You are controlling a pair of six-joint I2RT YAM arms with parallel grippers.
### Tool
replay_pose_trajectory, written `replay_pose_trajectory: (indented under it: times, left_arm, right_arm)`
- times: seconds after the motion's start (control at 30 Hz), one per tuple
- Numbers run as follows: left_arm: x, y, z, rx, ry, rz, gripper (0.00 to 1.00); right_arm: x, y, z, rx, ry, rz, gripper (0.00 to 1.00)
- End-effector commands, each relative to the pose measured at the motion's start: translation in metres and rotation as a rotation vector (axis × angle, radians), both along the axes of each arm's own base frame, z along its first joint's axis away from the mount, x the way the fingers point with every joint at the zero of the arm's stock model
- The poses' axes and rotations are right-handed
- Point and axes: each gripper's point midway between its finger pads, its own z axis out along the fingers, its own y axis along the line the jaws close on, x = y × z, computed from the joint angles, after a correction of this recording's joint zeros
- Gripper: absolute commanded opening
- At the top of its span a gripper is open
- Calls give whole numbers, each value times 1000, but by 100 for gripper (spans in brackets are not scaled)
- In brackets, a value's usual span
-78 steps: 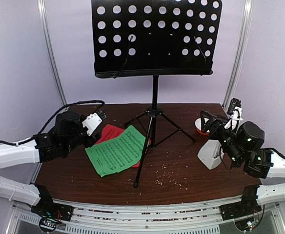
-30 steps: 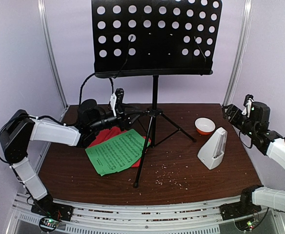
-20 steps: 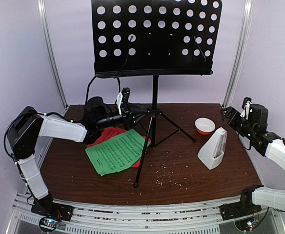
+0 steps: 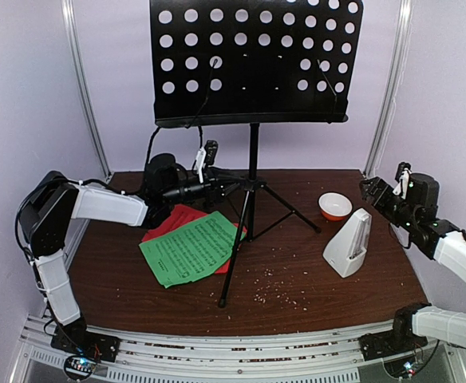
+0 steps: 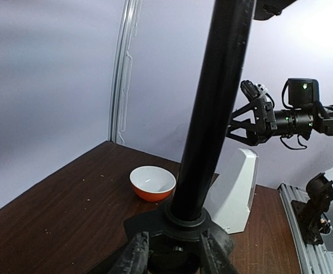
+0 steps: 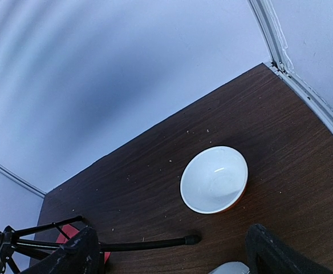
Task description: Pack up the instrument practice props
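Black perforated tripod music stand (image 4: 253, 64) was straddled at the hub by the parted left gripper (image 5: 174, 237); the right gripper (image 6: 172, 231) was held spread near the brown table (image 4: 297, 295) right edge.

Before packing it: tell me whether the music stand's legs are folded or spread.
Spread. The music stand stands upright, its tripod legs splayed across the table.

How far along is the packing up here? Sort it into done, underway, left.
Done: nothing; the music stand stands upright. Underway: the left gripper straddles its tripod hub, grip unclear; the right gripper hangs open, empty. Left: stand, green sheet, red sheet and metronome, all on the table.
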Motion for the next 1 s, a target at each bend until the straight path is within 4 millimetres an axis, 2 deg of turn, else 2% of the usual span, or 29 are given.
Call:
replay_pose_trajectory:
  times: [0.0,0.1,0.2,0.4,0.57,0.63,0.77,0.9,0.97]
  left_arm:
    - [4,0,9,-40,28,-6,25]
    - [1,-2,9,-55,110,-35,22]
    - [4,-5,6,-41,264,-37,15]
    - [14,-1,-6,23,581,30,15]
    - [7,-4,-5,2,698,-42,15]
    - [6,-3,-1,-6,685,-51,21]
    - [8,9,14,-55,581,-14,47]
    - [4,28,44,-109,321,30,70]
    - [3,32,51,-92,199,55,72]
  right_arm:
    - [0,1,2,18,-23,8,91]
    - [1,2,1,23,-20,10,91]
    - [1,2,0,24,-17,11,91]
    - [2,3,0,40,-17,16,91]
    - [2,4,-4,56,-11,17,90]
    - [1,5,-6,61,-10,17,90]
    - [0,5,-5,57,-9,18,90]
    - [-1,3,-4,47,-14,14,90]
    - [-1,4,-5,49,-13,16,90]
